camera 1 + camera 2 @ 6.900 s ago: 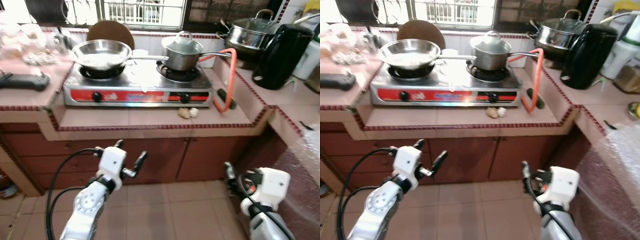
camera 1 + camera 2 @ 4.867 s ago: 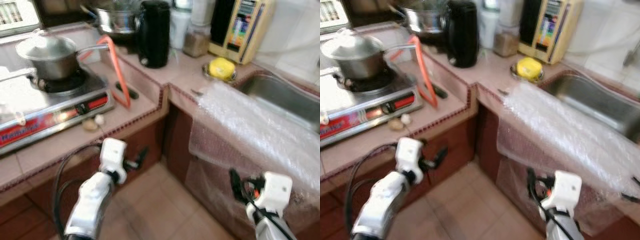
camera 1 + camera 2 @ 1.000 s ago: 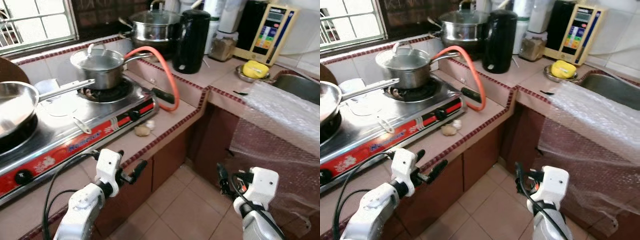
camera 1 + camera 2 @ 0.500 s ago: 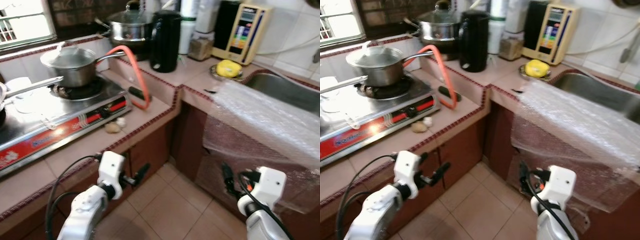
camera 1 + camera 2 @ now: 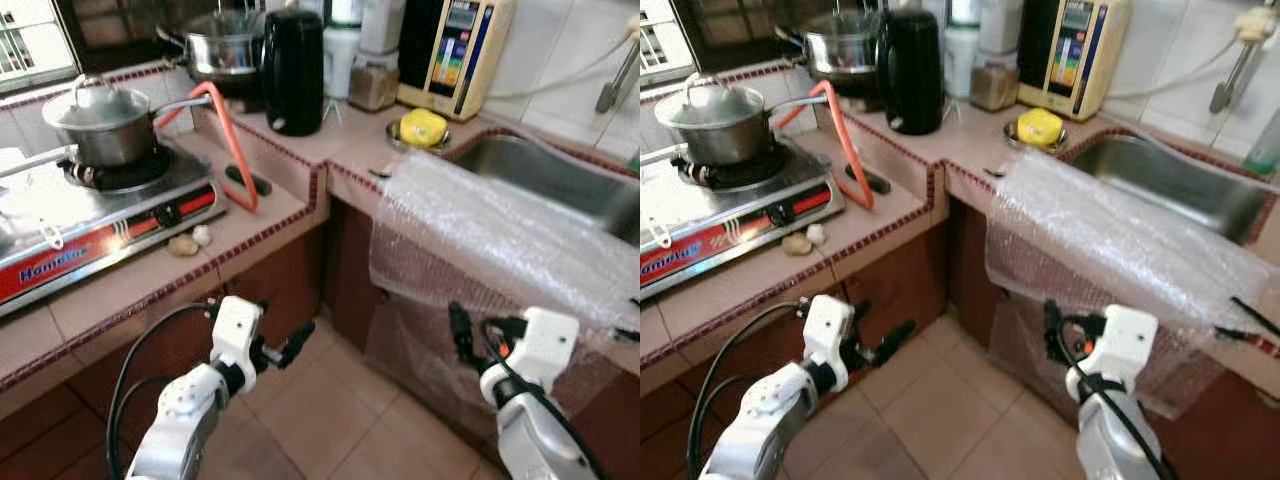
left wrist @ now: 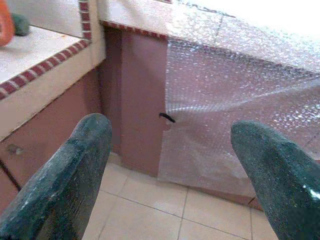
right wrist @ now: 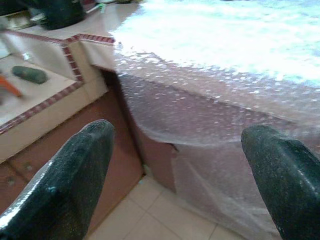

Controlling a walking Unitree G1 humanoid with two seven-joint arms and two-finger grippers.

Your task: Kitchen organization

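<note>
your left end effector (image 5: 285, 352) wide open, empty, low | right end effector (image 7: 175, 165) wide open, empty | bubble wrap (image 5: 480, 235) over surface (image 5: 330, 145) edge, just right-far

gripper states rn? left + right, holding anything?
Left gripper: open, empty, held low before the counter cabinets.
Right gripper: open, empty, facing the bubble wrap draped over the counter edge.
</note>
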